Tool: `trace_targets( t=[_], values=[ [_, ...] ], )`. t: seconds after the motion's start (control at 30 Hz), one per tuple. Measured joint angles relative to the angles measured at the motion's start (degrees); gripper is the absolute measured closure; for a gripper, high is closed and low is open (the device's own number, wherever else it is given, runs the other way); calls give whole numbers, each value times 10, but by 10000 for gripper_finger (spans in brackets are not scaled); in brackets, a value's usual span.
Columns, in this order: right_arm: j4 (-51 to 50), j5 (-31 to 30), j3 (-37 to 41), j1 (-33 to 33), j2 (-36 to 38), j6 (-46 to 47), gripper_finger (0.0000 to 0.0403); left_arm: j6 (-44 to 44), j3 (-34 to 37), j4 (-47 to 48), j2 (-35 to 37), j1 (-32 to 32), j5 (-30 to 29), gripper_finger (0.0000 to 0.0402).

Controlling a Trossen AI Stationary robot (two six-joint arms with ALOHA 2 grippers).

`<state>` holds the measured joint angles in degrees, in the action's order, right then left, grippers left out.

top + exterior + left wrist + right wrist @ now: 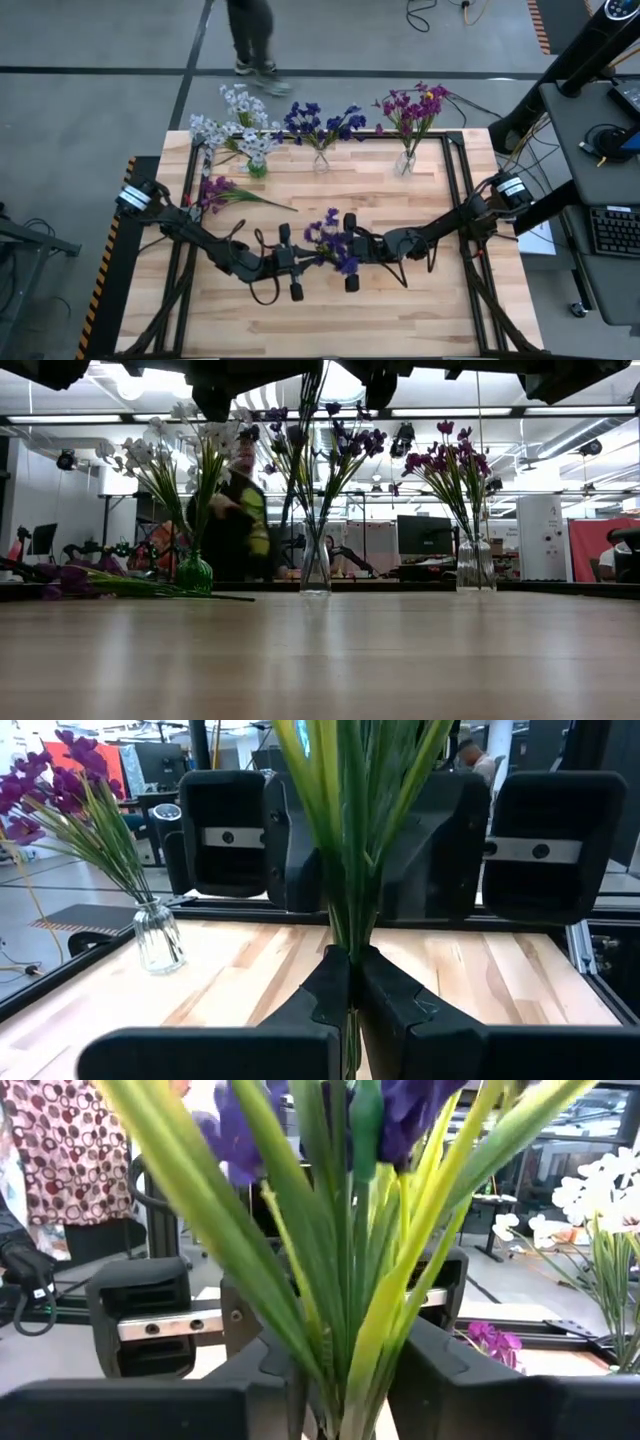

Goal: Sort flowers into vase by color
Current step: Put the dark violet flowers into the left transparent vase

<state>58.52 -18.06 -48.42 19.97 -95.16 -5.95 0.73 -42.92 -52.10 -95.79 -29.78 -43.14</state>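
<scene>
arms (220, 250): two, black, thin, many joints | cables: black loops beside the joints | wrists: white and black bands near the far ends | fingers (330, 985): black, blocky, wedge tips | opposite gripper face (228, 835): grey strip, two small round screws

person (252, 35) cut off, person's face blurred

Three vases stand in a row across the tabletop (400, 660): white flowers (165, 450) in green glass, dark blue-violet flowers (330, 440) and magenta flowers (455, 460) in clear glass. A magenta sprig (90, 582) lies flat at left.
</scene>
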Motion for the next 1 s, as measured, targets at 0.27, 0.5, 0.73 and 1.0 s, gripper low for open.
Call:
trace_targets(
  t=[0.27,0.5,0.73,1.0],
  values=[
    [-8,-2,0,-1,0,-5,386,0,-6,0,-3,0,-29,391],
    [-14,0,0,0,0,-3,388,-6,-6,-3,-1,-1,-35,309],
    [-52,-11,0,0,20,-7,389,-13,-6,45,12,-18,-46,217],
    [-203,-95,0,-5,121,-19,390,-133,-6,282,96,-33,-45,193]
  ],
)
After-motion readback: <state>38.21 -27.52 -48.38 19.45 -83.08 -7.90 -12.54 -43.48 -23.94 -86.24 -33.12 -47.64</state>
